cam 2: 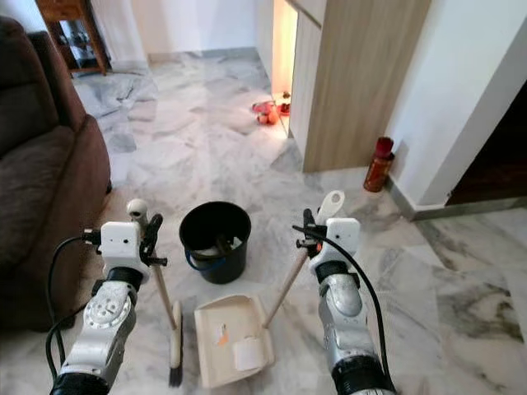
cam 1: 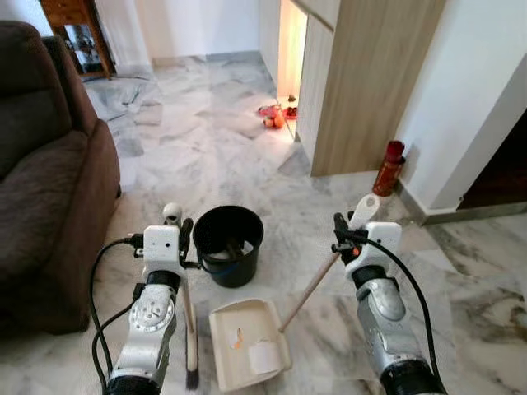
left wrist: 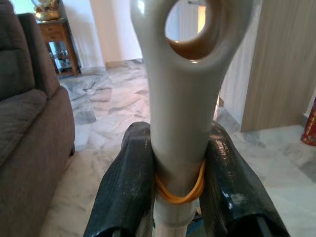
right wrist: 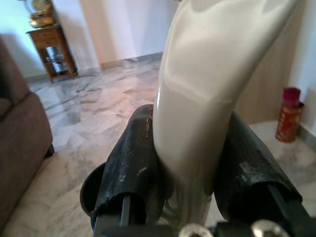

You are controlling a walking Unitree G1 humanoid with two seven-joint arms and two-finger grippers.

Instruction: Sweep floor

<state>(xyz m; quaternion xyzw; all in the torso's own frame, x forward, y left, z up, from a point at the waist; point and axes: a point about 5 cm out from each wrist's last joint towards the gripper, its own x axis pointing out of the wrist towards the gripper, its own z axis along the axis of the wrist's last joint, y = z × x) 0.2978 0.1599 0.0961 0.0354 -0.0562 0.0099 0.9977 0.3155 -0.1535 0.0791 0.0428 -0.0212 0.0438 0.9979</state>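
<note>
My left gripper (cam 1: 183, 239) is shut on the cream handle of a broom (cam 1: 171, 215). The stick runs down to a dark brush (cam 1: 192, 374) resting on the marble floor. In the left wrist view both black fingers (left wrist: 126, 192) clamp the handle (left wrist: 180, 98) just above a yellow rubber band. My right gripper (cam 1: 342, 234) is shut on the long handle (cam 1: 317, 284) of a cream dustpan (cam 1: 239, 362), which sits on the floor between my arms. In the pan lie a white scrap (cam 1: 263, 356) and a small orange bit (cam 1: 239, 337). The right wrist view shows the fingers (right wrist: 131, 168) squeezing the handle's cream end (right wrist: 202, 98).
A black bucket (cam 1: 228, 243) with rubbish inside stands just beyond the dustpan. A brown sofa (cam 1: 41, 189) fills the left side. To the right stand a wooden cabinet (cam 1: 362, 82) and a red canister (cam 1: 389, 169). Red and orange items (cam 1: 276, 117) lie further off.
</note>
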